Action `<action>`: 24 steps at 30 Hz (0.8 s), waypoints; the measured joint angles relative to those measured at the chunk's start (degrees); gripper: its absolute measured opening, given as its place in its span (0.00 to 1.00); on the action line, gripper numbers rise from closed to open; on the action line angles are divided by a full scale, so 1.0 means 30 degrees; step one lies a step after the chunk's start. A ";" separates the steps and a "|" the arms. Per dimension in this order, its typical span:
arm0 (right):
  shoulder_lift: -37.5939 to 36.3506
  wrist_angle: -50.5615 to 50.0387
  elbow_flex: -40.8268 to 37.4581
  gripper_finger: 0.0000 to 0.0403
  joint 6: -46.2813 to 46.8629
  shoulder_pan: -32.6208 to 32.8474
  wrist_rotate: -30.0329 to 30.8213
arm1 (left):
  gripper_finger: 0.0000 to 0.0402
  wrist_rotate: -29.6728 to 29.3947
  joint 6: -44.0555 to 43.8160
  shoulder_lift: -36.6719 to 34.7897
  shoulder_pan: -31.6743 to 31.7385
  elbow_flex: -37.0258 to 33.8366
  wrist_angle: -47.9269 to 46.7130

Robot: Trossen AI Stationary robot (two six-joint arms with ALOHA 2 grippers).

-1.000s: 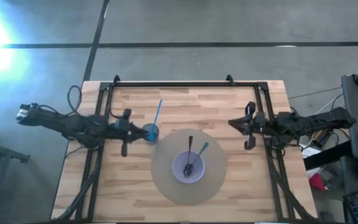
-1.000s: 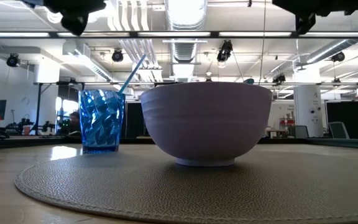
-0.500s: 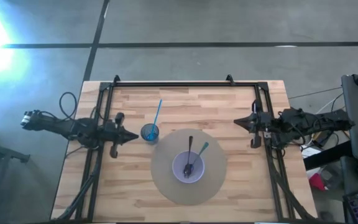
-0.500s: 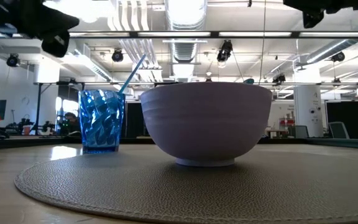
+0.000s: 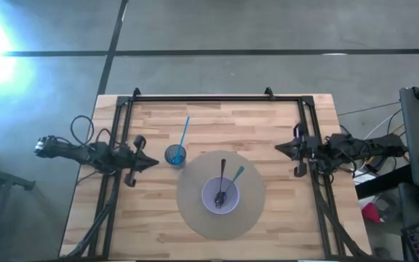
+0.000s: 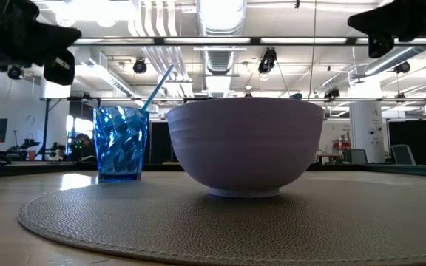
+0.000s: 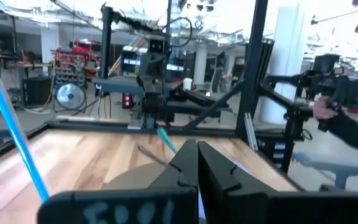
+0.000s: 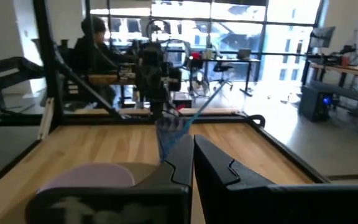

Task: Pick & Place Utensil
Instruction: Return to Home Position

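A blue faceted cup (image 5: 174, 155) (image 6: 120, 142) stands on the wood table just left of a round grey placemat (image 5: 193, 212). A long light-blue utensil (image 5: 183, 131) (image 6: 156, 87) stands in the cup, leaning on its rim toward the far edge. A lavender bowl (image 5: 220, 198) (image 6: 245, 144) sits on the mat's middle; a black utensil (image 5: 222, 175) and a teal one (image 5: 236, 176) lean on its rim. My left gripper (image 5: 151, 163) (image 7: 196, 158) is shut and empty, left of the cup. My right gripper (image 5: 279, 148) (image 8: 193, 154) is shut and empty, right of the mat.
A black metal frame (image 5: 202, 97) runs along the table's far edge and down both sides under the arms. Bare wood lies between the cup and the far edge and along the near edge. People and workshop gear show in the room beyond the table.
My left gripper has drawn back from the blue cup toward the table's left edge and come down a little, leaving the light-blue utensil standing in the cup. My right gripper has pulled back slightly toward the right edge. Cup, bowl and utensils have stayed put.
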 joint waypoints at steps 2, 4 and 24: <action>-0.0274 0.0525 -0.0665 0.02 -0.0035 0.0000 -0.0416 | 0.00 0.0004 -0.0024 -0.0261 0.0000 -0.0181 -0.0016; -0.0500 0.0982 -0.1249 0.02 -0.0105 0.0000 -0.0736 | 0.00 0.0003 -0.0027 -0.0408 0.0000 -0.0189 -0.0265; -0.1561 0.4474 -0.5024 0.02 -0.2725 -0.0025 -0.1744 | 0.00 -0.1650 0.2096 -0.0556 0.0015 -0.0216 -0.0180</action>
